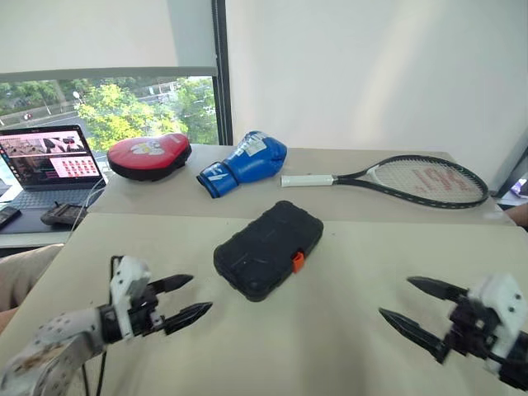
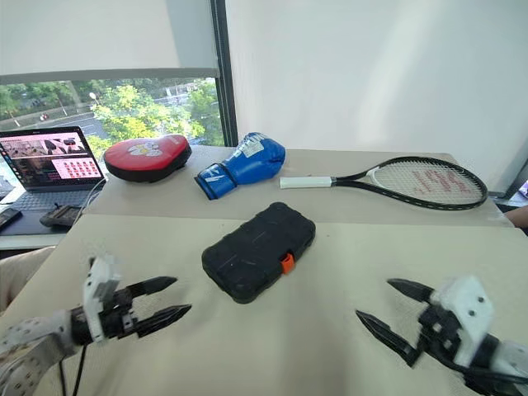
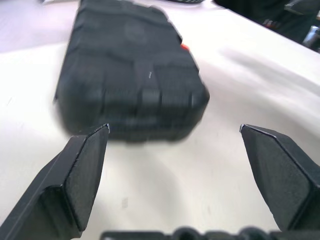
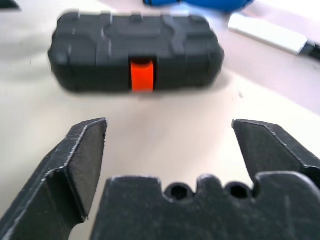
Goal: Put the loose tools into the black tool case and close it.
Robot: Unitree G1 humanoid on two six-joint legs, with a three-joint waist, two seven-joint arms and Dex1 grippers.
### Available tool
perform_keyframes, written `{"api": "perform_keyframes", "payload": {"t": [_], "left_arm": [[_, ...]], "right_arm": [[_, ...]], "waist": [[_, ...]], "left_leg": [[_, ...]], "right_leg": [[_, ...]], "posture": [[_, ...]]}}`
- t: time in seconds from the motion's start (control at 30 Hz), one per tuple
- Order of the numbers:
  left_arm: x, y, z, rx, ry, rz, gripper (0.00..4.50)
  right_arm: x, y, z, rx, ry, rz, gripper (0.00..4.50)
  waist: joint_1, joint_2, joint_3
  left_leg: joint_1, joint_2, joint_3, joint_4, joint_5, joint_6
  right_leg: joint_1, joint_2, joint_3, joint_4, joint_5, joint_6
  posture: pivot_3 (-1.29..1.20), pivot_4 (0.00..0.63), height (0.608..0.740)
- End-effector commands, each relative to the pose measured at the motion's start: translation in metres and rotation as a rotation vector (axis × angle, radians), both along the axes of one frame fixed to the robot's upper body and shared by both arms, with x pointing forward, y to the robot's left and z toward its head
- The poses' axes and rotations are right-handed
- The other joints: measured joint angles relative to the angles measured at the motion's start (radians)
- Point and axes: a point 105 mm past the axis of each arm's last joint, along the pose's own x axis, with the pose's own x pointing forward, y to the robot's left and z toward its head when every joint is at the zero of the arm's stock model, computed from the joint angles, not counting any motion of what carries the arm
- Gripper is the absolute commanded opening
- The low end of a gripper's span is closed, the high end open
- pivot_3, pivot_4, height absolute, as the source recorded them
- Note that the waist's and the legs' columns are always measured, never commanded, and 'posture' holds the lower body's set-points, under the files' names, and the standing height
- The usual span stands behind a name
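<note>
Black tool case (image 1: 268,249) lay shut at the table's (image 1: 330,330) centre, lid down, orange latch (image 1: 298,262) on its right-hand long side; contents couldn't be seen w/ lid closed. Left gripper (image 1: 191,299) hovered near the case's left, fingers apart, holding nothing. Right gripper (image 1: 408,303) hung farther off to the right, fingers also spread, empty. Far side of table: red punch pad (image 1: 148,155), blue boxing glove (image 1: 245,162) & tennis racket (image 1: 396,178) in a row. Laptop (image 1: 48,162) stood open on a separate desk at left.
</note>
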Motion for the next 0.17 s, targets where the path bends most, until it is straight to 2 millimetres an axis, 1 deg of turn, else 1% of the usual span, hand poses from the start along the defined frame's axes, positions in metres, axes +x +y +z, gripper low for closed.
{"api": "perform_keyframes", "payload": {"t": [0.03,0.17], "left_arm": [[-0.0045,0.0109,0.0054,0.062,-0.059,0.023,4.50],[-0.0085,0.0135,-0.0028,0.050,-0.028,0.017,4.50]], "right_arm": [[-0.0123,0.0002,0.0125,-0.062,-0.038,0.040,4.49],[-0.0158,-0.0023,0.0116,-0.080,-0.025,0.047,4.49]], "waist": [[0.000,0.000,0.000],[0.002,0.000,0.000]], "left_leg": [[0.000,0.000,0.000,0.000,0.000,0.000],[0.002,0.000,0.000,0.000,-0.002,-0.003]], "right_leg": [[0.000,0.000,0.000,0.000,-0.002,-0.003],[0.002,-0.001,0.000,0.000,-0.006,0.002]], "posture": [[0.00,0.150,0.740],[0.00,0.150,0.740]]}}
